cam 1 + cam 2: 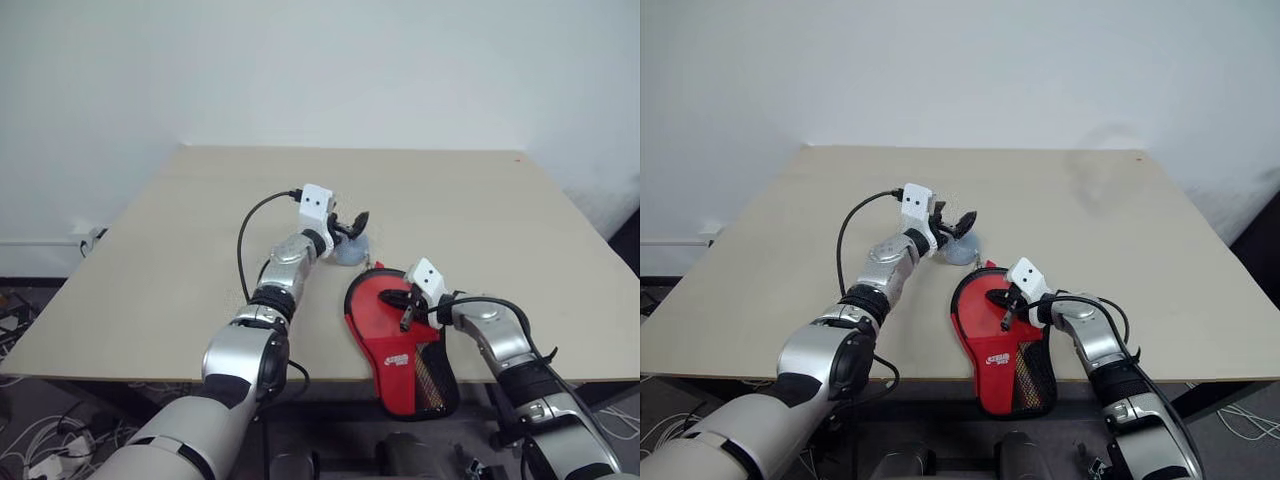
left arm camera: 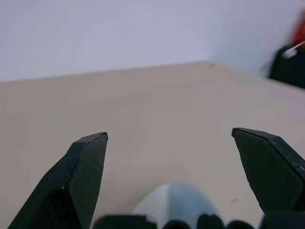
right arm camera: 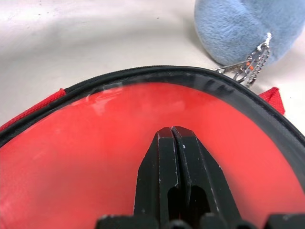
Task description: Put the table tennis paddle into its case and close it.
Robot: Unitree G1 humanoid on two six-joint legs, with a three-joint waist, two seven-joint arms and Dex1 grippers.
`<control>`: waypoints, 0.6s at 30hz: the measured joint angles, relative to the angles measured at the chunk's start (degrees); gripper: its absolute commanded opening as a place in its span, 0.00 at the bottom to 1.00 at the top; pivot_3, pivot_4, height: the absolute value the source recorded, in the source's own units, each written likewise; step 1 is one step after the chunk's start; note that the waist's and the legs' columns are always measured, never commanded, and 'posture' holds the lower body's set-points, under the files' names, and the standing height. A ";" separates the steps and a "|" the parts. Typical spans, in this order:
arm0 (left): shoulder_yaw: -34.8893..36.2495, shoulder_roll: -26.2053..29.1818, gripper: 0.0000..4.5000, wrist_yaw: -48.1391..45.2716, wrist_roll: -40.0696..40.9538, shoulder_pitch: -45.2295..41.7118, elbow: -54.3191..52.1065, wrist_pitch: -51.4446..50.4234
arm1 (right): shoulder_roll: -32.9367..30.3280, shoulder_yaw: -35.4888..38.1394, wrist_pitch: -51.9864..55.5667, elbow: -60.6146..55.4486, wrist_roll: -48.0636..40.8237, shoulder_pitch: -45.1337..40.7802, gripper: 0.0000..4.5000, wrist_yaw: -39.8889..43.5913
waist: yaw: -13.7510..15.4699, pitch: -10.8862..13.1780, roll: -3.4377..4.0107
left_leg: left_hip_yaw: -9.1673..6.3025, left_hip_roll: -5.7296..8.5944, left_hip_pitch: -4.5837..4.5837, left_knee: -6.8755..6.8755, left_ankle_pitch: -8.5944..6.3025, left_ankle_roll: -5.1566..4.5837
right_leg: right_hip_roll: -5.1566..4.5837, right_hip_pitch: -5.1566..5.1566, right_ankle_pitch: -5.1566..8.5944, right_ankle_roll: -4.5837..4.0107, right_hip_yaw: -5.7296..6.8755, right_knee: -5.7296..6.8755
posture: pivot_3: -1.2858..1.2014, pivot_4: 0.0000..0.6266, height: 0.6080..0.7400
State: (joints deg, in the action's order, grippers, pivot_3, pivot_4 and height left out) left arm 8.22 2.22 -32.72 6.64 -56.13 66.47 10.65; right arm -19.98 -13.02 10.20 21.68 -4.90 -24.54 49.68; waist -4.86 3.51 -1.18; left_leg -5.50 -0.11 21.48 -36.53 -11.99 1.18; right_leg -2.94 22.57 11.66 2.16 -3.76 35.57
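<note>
**Case still being closed on the table's near edge; left arm free above the plush charm**

The case (image 1: 398, 345) lies flat at the near edge of the table (image 1: 180, 250), with its narrow mesh end hanging a little over the edge toward the robot. Its long axis runs from that handle end, nearest the robot, to the round head, which points away across the table and slightly left. Through the clear panel the head reads red, so the paddle seems to be inside, though its handle cannot be made out.

The right gripper (image 1: 406, 314) has its two black fingers pressed together, resting on or just above the clear panel of the round head; it pinches nothing. In the right wrist view the black zip line follows the rim of the head with no gap visible, and a small chain leads from it to a blue-grey plush charm (image 3: 248, 28) lying just past the head.

The left gripper (image 1: 354, 226) is spread wide and empty, hanging above the charm, clear of the case.

Judging by this, the closing step is still under way. The next move calls for closing the left gripper on the charm while the right stays pressed on the case, without dragging the case further over the edge.
</note>
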 measured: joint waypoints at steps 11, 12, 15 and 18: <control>-5.18 0.83 0.99 -14.33 1.66 7.52 -13.22 -4.36 | -1.77 3.04 1.51 -1.53 -0.05 1.03 0.00 -2.64 | 0.66 0.02 0.01 | -0.01 0.05 0.14 0.02 0.00 -0.02 | -0.04 0.07 0.00 0.00 -0.02 -0.03 | 0.52 0.00 1.00; -6.04 0.78 0.99 -15.07 1.19 8.62 -14.54 -4.52 | -1.92 3.59 1.92 -1.60 -0.05 1.13 0.00 -3.60 | 0.72 0.02 0.02 | 0.00 0.05 0.15 0.05 0.02 -0.04 | -0.04 0.09 0.00 0.00 -0.03 -0.05 | 0.52 0.00 1.00; -8.92 0.32 0.88 -17.17 0.78 11.35 -16.81 -5.54 | -2.44 5.32 2.63 -1.23 -0.01 1.13 0.00 -6.21 | 0.81 0.02 0.02 | 0.00 0.05 0.36 0.12 0.12 -0.21 | -0.04 0.35 0.00 0.01 -0.05 -0.03 | 0.52 0.00 1.00; -11.27 -0.08 0.70 -18.73 0.71 12.66 -19.14 -6.25 | -2.90 6.67 3.04 -0.83 -0.02 1.03 0.00 -8.09 | 0.81 0.02 0.02 | 0.07 0.05 0.60 0.19 0.14 -0.23 | -0.03 0.70 -0.01 0.04 -0.11 0.04 | 0.52 0.00 1.00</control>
State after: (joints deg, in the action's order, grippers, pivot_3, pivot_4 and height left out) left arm -3.04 2.14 -51.46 7.34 -43.46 47.34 4.40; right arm -22.88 -6.35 13.23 20.85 -4.93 -23.51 41.58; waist -4.06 3.54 -1.16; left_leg -5.43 -0.06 22.08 -36.35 -11.85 0.95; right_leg -2.97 23.27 11.65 2.20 -3.87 35.62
